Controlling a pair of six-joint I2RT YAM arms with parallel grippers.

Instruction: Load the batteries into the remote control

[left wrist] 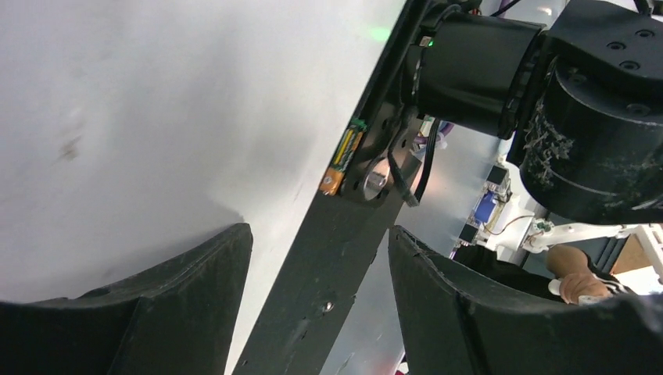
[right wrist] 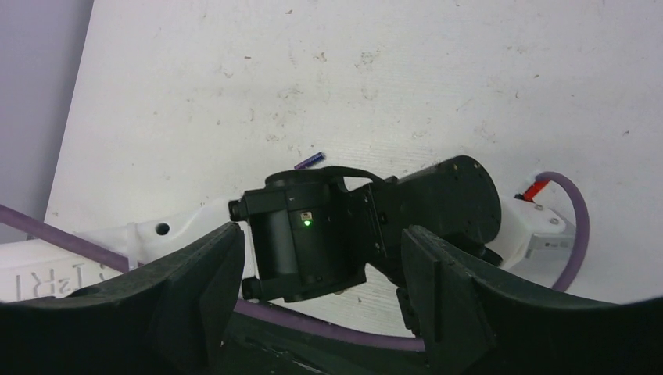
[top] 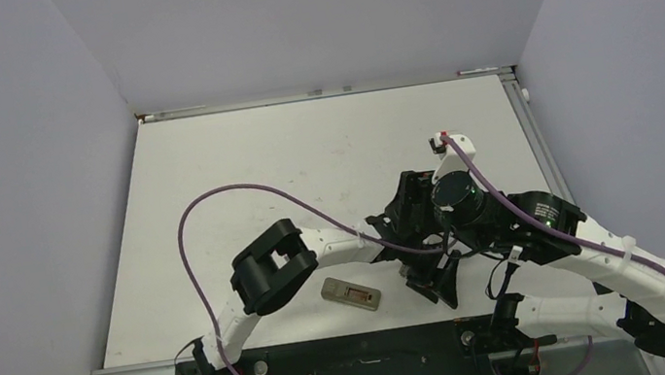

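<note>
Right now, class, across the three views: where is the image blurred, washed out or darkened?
Top external: even, soft light, only faint shadows on the table. Left wrist: left fingers dark and blurred, table glaring white, gold battery fairly sharp. Right wrist: right fingers dark and blurred, purple battery small but distinct.

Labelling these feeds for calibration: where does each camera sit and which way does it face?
Top external: above and behind, looking down at table, remote, left arm, right arm.
Left wrist: looks past left fingers at gold battery, right arm.
Right wrist: past right fingers at left arm, purple battery.
Shared: table in all three.
</note>
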